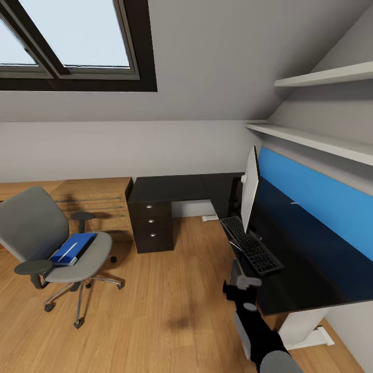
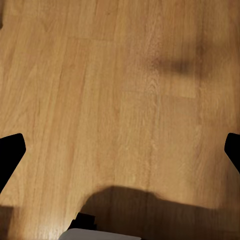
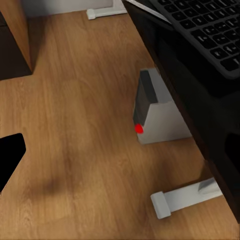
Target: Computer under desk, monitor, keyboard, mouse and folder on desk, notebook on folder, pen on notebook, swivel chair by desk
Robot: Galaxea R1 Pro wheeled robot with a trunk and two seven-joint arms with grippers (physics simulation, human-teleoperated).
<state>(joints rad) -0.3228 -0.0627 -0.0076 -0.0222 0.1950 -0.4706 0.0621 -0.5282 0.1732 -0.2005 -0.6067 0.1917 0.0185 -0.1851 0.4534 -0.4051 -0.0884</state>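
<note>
Right arm [image 1: 254,316] sits low at the desk's near edge, gripper end pointing toward the keyboard — its wrist view catches two dark fingertips at opposite frame edges, the right one dim against the black desk, so those fingers are spread wide. Left gripper [image 2: 120,155]: two dark fingertips at opposite edges of its view, wide apart, nothing between them, bare wood floor [image 2: 120,90] below. Keyboard [image 1: 251,244] lies on the desk [image 1: 305,269] at the front edge, long axis running away from the robot, just in front of the monitor [image 1: 250,189], which stands edge-on to the head camera. Computer [image 3: 155,117] is under the desk on the floor, red light facing out — that part looks done. No mouse that I can make out. Next piece is the folder [image 1: 72,247]: flat on the seat of the swivel chair [image 1: 52,243], well to the left of the desk and apart from both grippers, long axis slanting away toward the right. It's on the left arm's side, so left is the nearer pick, but neither reaches from here in my read — base has to close in first. Chair also stands well clear of the desk, to be moved later.
</note>
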